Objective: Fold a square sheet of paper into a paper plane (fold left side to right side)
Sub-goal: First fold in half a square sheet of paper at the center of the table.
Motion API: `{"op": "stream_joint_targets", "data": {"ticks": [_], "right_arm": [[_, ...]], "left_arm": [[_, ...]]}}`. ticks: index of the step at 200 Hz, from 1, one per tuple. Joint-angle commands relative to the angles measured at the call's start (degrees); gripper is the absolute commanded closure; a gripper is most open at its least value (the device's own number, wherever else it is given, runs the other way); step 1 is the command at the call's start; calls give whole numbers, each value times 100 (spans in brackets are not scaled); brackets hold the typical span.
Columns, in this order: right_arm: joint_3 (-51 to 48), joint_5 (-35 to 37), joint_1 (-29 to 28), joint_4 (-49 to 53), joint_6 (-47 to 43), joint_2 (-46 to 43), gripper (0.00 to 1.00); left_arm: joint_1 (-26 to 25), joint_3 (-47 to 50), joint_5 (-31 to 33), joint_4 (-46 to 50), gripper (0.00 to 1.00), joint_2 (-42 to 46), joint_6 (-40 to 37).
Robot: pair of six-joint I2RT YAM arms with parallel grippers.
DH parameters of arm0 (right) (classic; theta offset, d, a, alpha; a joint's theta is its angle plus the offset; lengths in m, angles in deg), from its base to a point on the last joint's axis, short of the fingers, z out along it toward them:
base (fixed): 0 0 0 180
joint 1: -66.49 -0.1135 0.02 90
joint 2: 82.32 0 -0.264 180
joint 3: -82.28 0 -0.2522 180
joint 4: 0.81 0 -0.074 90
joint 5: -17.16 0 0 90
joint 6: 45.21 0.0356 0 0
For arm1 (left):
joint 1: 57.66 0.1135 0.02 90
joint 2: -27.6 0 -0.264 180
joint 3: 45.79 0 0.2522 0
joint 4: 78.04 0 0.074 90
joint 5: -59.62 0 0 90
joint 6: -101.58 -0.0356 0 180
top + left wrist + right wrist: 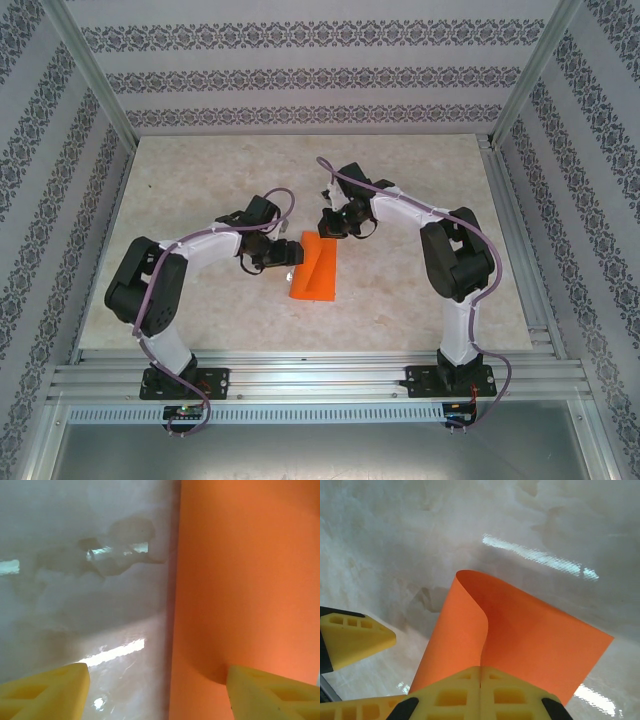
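We saw the square sheet of paper (315,270) near the middle of the table (200,180), between the two wrists. It was thin, bright orange and unmarked, and partly doubled over, so that from above it read as a narrow slanted quadrilateral with a diagonal edge across it. The table was glossy, pale and marble-veined, with streaks of reflected light on it. In the right wrist view, one side of the sheet rose off the surface in a smooth, uncreased curl. It ran into the right gripper (480,670), whose yellow, lattice-cut plastic fingers were pressed together and pinching that raised paper. The left gripper (160,690) stood wide apart and gripped nothing. One of its wedge-shaped yellow fingers (45,690) was over bare table, the other on the flat orange layer.
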Motion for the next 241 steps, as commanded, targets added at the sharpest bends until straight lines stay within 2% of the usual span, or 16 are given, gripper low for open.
{"op": "stream_joint_targets", "data": {"ticks": [1, 92, 241], "right_arm": [[155, 149, 55, 61, -232, 59, 100], [358, 260, 71, 157, -323, 395, 100], [332, 384, 195, 200, -365, 468, 100]], "left_arm": [[-153, -248, 121, 25, 26, -144, 90], [-495, -391, 282, -77, 27, -567, 232], [-1040, -831, 666, 304, 27, -876, 361]]}}
